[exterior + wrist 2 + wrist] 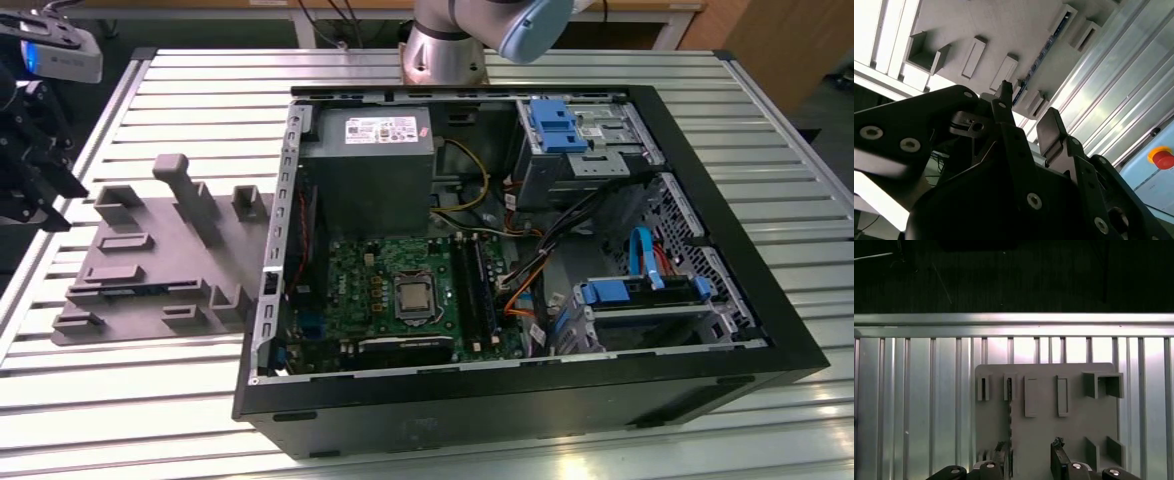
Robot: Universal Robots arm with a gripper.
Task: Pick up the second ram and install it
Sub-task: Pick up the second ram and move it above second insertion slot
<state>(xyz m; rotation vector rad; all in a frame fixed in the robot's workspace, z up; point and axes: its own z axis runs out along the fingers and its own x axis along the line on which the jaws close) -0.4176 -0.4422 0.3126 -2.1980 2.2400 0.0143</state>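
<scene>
The gripper point(1030, 447) is hanging over the grey holder point(1074, 420) that is lying on the slatted table point(134, 420), at the exterior view's left of the open computer case point(534, 400). Its jaws are standing well apart and are carrying nothing. In both wrist views the two black fingers point(1059, 460) are showing a clear gap between them.

The second ram point(1009, 412) is sitting in the holder. It is standing on its long edge in a narrow groove, so in the first wrist view it is looking like a thin dark line. In the second wrist view a little blue-green is showing along it. I think it is being kept on edge like this so that the fingers can come down on its two flat faces and lift it straight out.

The ram is not lying in the middle of the gap – its line is running toward one finger, just beside it. I cannot tell whether that finger is touching it; to me the gripper seems to be above the holder and not yet down on the stick.

Inside the case, the green motherboard point(360, 280) is facing up with its long black slots – well apart from the ram. I cannot tell whether any stick is sitting there already.
</scene>
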